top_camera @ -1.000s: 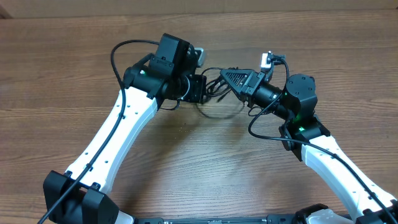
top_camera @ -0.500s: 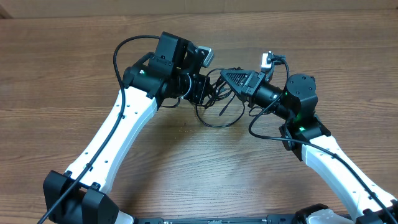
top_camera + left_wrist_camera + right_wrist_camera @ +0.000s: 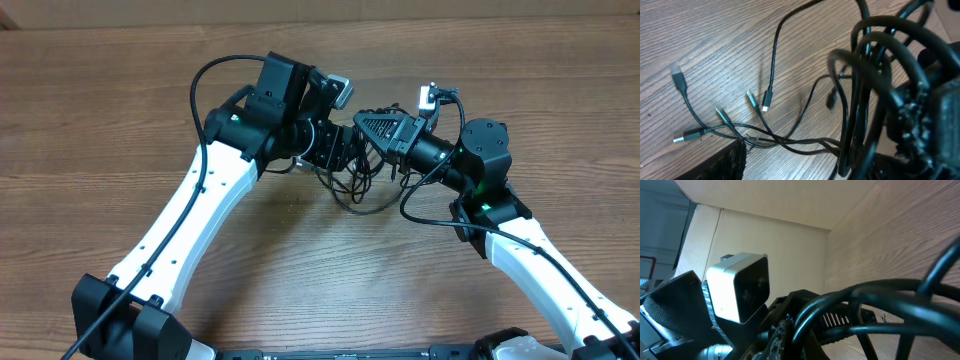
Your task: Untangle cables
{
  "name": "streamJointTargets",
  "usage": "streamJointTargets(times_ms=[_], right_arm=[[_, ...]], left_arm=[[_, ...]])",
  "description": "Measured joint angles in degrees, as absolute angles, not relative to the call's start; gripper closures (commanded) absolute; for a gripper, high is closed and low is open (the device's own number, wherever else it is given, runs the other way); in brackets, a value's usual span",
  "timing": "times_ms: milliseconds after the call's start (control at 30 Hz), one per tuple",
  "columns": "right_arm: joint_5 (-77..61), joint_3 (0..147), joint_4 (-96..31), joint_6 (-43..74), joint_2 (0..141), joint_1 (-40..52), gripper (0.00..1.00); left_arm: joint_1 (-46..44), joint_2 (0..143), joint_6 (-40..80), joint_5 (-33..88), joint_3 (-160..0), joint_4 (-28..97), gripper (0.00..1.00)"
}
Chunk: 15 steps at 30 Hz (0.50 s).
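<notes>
Overhead: the two arms meet over the middle of the wooden table (image 3: 100, 120). The cables (image 3: 360, 168) sit between the two hands as a small black tangle, with one thin loop sagging toward the near side above the wood. The left hand (image 3: 348, 150) pushes into the tangle from the left. The right hand (image 3: 360, 122) points at it from the right, its tip buried in the cords, so its state cannot be read here.

Left wrist: the cables split into two parts. On the right, several cords arch in tall overlapping loops, raised off the table and running into the dark body of the right hand, which is closed on them. On the left, thinner strands hang fanned out above the wood from a crossing near the bottom edge, each ending in a small plug (image 3: 679, 80). About five such ends hang spread and apart from each other. One finger (image 3: 727, 162) of the left hand shows at the lower left, well off to the side and just beside the crossing strands. The left hand's fingers stand apart, with nothing pinched between them.

Right wrist: glossy black cords curve right in front of the lens, crossing one another, too close to trace. Behind them is the left arm's white camera (image 3: 737, 292).
</notes>
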<state>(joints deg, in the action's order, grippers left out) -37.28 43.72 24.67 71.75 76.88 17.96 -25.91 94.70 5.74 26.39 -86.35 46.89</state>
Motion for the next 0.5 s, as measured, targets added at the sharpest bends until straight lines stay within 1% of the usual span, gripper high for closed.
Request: streamJointTargets(times_ms=[267, 400, 500], right_arm=[[-37.6, 43.7, 24.9, 71.8, 76.8, 17.8, 0.96], [-37.7, 43.7, 24.9, 71.8, 76.5, 17.6, 0.96], [-37.7, 43.7, 24.9, 71.8, 76.3, 17.5, 0.96]], left_arm=[[-26.0, 94.7, 5.8, 27.9, -86.3, 46.2, 0.24], [-26.2, 94.8, 5.8, 29.2, -86.3, 45.6, 0.22], [-26.3, 94.8, 5.8, 30.0, -86.3, 45.6, 0.17]])
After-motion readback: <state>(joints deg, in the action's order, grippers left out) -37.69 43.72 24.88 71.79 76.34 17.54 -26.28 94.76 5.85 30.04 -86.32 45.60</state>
